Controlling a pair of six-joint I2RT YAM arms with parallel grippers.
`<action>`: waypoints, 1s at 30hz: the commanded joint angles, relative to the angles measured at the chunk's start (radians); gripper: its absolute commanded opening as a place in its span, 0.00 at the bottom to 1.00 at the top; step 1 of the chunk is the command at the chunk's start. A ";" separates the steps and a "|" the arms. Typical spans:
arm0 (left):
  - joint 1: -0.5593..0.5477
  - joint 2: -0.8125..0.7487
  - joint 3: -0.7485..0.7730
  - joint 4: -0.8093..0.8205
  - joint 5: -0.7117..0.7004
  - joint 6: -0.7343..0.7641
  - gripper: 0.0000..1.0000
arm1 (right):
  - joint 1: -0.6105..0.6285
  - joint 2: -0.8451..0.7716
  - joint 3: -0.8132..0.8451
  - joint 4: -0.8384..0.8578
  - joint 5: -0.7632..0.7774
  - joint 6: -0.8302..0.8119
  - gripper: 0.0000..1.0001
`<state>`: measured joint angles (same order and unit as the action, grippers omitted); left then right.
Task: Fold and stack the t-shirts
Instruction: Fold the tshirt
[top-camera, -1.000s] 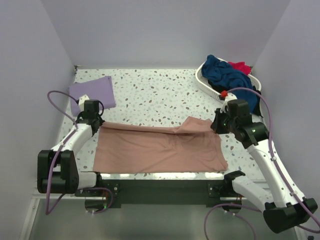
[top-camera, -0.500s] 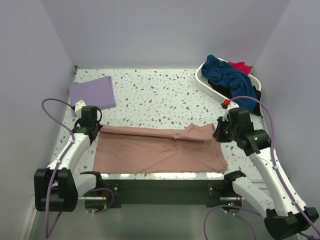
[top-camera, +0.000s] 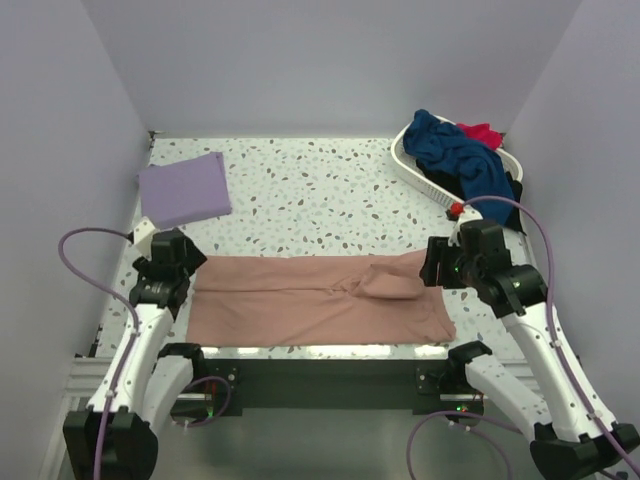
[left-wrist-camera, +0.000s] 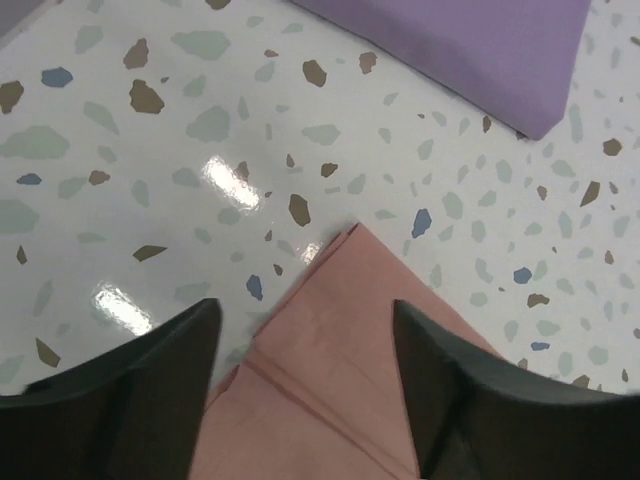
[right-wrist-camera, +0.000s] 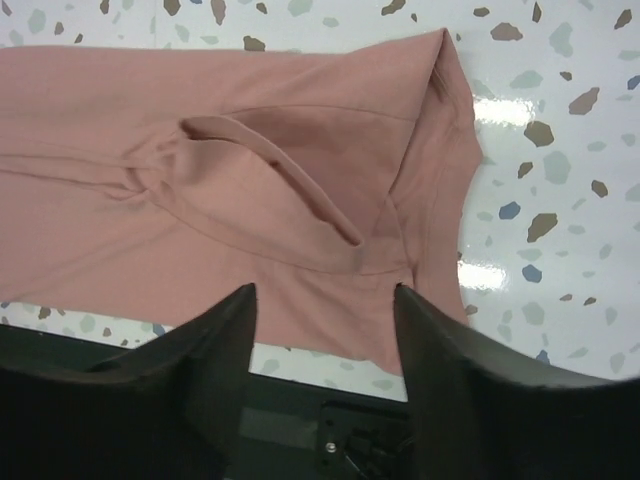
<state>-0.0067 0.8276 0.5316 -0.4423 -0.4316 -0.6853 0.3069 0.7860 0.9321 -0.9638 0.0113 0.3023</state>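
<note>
My left tool (left-wrist-camera: 305, 312) and right tool (right-wrist-camera: 325, 292) now stand apart, just released from the dusty-pink cloth t-shirt (top-camera: 300, 302); its lengthwise fold is still rumpled at the right end.

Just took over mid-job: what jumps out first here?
A dusty-pink t-shirt lies stretched along the near edge of the table, the left end effector and right end effector open at its ends. A folded lavender t-shirt sits far left; a white basket of shirts, far right.

Five t-shirts (top-camera: 318, 300), one basket (top-camera: 402, 161)
</note>
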 joint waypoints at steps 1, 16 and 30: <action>0.007 -0.125 0.018 -0.038 -0.024 -0.049 0.87 | 0.005 -0.028 0.027 -0.026 0.022 0.004 0.65; -0.019 0.185 0.001 0.273 0.195 0.043 1.00 | 0.155 0.287 0.004 0.319 -0.037 0.078 0.60; -0.064 0.453 0.025 0.427 0.243 0.052 1.00 | 0.209 0.542 -0.056 0.520 -0.040 0.097 0.55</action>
<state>-0.0639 1.2484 0.5304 -0.1024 -0.2085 -0.6571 0.5102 1.3045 0.8967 -0.5251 -0.0181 0.3843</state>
